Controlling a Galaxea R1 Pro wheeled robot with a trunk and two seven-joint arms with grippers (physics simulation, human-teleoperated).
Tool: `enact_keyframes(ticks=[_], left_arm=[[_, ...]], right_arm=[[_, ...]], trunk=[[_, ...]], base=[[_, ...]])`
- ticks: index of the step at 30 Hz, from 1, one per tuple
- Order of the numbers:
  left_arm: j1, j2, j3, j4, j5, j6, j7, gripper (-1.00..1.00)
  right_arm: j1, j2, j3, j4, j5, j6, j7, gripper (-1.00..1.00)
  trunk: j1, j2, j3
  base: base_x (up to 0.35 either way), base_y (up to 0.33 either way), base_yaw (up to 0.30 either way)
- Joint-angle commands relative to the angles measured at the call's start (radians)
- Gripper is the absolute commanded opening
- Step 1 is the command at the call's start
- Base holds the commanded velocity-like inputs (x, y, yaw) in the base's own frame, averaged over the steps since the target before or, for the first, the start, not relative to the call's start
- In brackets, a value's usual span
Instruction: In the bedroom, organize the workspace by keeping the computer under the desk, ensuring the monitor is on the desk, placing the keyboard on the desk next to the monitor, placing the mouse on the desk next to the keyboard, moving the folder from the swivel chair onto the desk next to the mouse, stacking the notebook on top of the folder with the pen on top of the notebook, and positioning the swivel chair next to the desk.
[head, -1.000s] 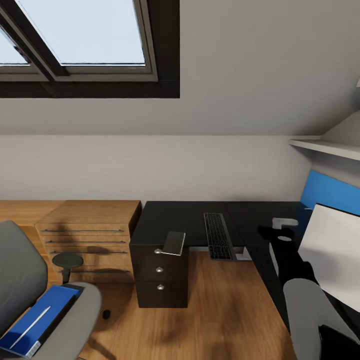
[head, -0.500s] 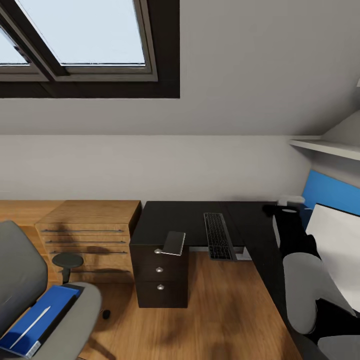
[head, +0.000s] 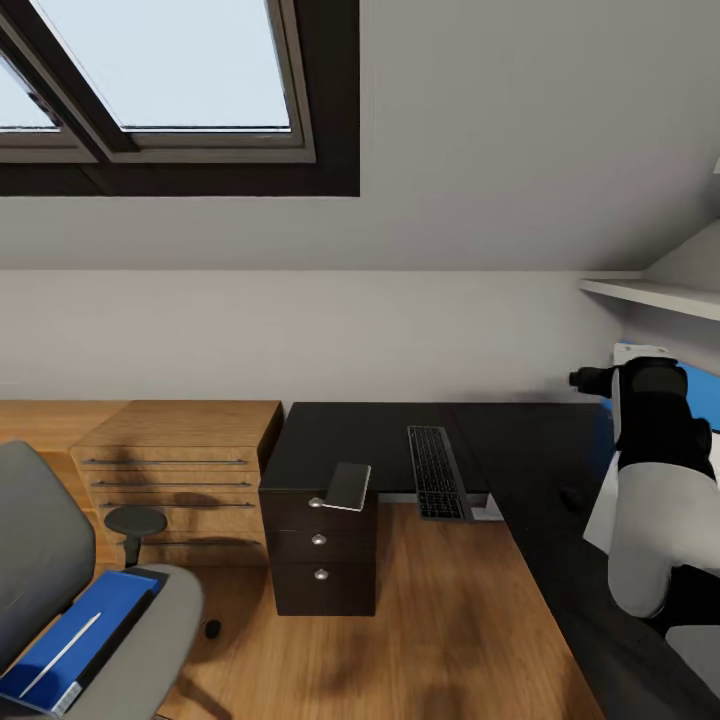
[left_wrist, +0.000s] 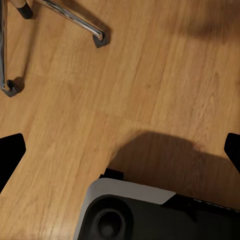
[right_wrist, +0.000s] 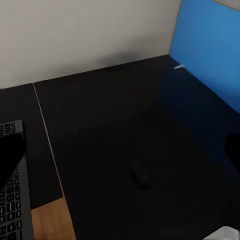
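A: Right arm (head: 650, 500) has lifted since a second ago, off the desk's right wing; mouse (head: 572, 494) sits bare there now.
B: Claws?
A: Right gripper (right_wrist: 120, 150) fingers apart, empty. Left gripper (left_wrist: 120, 150) apart too, over floor.
B: Rest?
A: Folder (head: 75, 635) on swivel chair (head: 150, 640); keyboard (head: 437, 472) at desk (head: 380, 435) front edge. Folder probably next.

- Daylight enters by the dark-framed sloped skylight (head: 160, 90) at ten o'clock in the head view; the room is evenly bright.
- Soft blurred shadows lie on the light wooden plank floor (left_wrist: 150, 90).
- The glossy black L-shaped desk top (right_wrist: 115, 145) reads dim and slightly blurred.
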Motion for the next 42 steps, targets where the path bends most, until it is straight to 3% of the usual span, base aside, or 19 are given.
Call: enact_keyframes(ticks=[1,6,10,12,16,19,22,27,30,33,34,37,39,42], left_arm=[[0.000,0.000,-0.001,-0.002,0.008,-0.001,0.000,1.00],[0.000,-0.001,-0.003,-0.002,0.008,-0.002,0.000,1.00],[0.000,-0.002,-0.032,-0.002,0.008,-0.002,0.000,1.00],[0.000,-0.001,-0.052,0.003,0.008,-0.002,0.000,1.00],[0.000,-0.001,-0.060,0.008,0.008,-0.002,0.000,1.00],[0.000,-0.001,-0.062,0.009,0.009,-0.002,0.000,1.00],[0.001,-0.002,-0.063,0.010,0.009,-0.002,0.000,1.00],[0.001,-0.002,-0.063,0.011,0.008,-0.003,0.000,1.00],[0.001,-0.002,-0.063,0.011,0.008,-0.002,0.000,1.00],[0.000,-0.002,-0.063,0.011,0.008,-0.002,0.000,1.00],[0.000,-0.002,-0.063,0.011,0.008,-0.002,0.000,1.00],[0.001,-0.002,-0.063,0.011,0.008,-0.002,0.000,1.00],[0.000,-0.002,-0.063,0.011,0.008,-0.002,0.000,1.00],[0.001,-0.002,-0.063,0.011,0.008,-0.002,0.000,1.00]], right_arm=[[-0.002,-0.006,0.001,-0.003,0.010,0.009,0.023,1.00],[-0.008,-0.028,0.008,-0.047,0.009,0.047,0.065,1.00],[-0.011,-0.050,0.017,-0.117,0.009,0.124,0.144,1.00],[-0.012,-0.084,0.033,-0.123,0.012,0.149,0.206,1.00],[-0.028,-0.128,0.039,-0.039,0.013,0.158,0.229,1.00],[-0.116,-0.144,0.039,0.103,0.014,0.162,0.231,1.00],[-0.244,-0.159,0.034,0.277,0.015,0.162,0.199,1.00],[-0.351,-0.164,0.032,0.399,0.015,0.162,0.140,1.00],[-0.452,-0.166,0.032,0.548,0.013,0.157,0.058,1.00],[-0.490,-0.165,0.031,0.617,0.013,0.156,-0.022,1.00],[-0.504,-0.162,0.028,0.648,0.012,0.156,-0.087,1.00],[-0.513,-0.160,0.024,0.674,0.012,0.156,-0.145,1.00],[-0.515,-0.160,0.022,0.680,0.011,0.156,-0.152,1.00],[-0.516,-0.165,0.025,0.681,0.010,0.156,-0.100,1.00]], trunk=[[0.000,-0.001,-0.001],[0.000,-0.001,-0.001],[0.000,-0.001,-0.001],[0.000,-0.001,-0.001],[0.000,-0.001,-0.001],[0.000,-0.001,-0.001],[0.000,-0.001,-0.001],[0.000,-0.001,-0.001],[0.000,-0.001,-0.001],[0.000,-0.001,-0.001],[0.000,-0.001,-0.001],[0.000,-0.001,-0.001],[0.000,-0.001,-0.001],[0.000,-0.001,-0.001]], base=[[0.000,0.000,0.000],[0.000,0.000,0.000],[0.000,0.000,0.000],[0.000,0.000,0.000],[0.000,0.000,0.000],[0.000,0.000,0.000],[0.000,0.000,0.000],[0.000,0.000,0.000],[0.000,0.000,0.000],[0.000,0.000,0.000],[0.000,0.000,0.000],[0.000,0.000,0.000],[0.000,0.000,0.000],[0.000,0.000,0.000]])
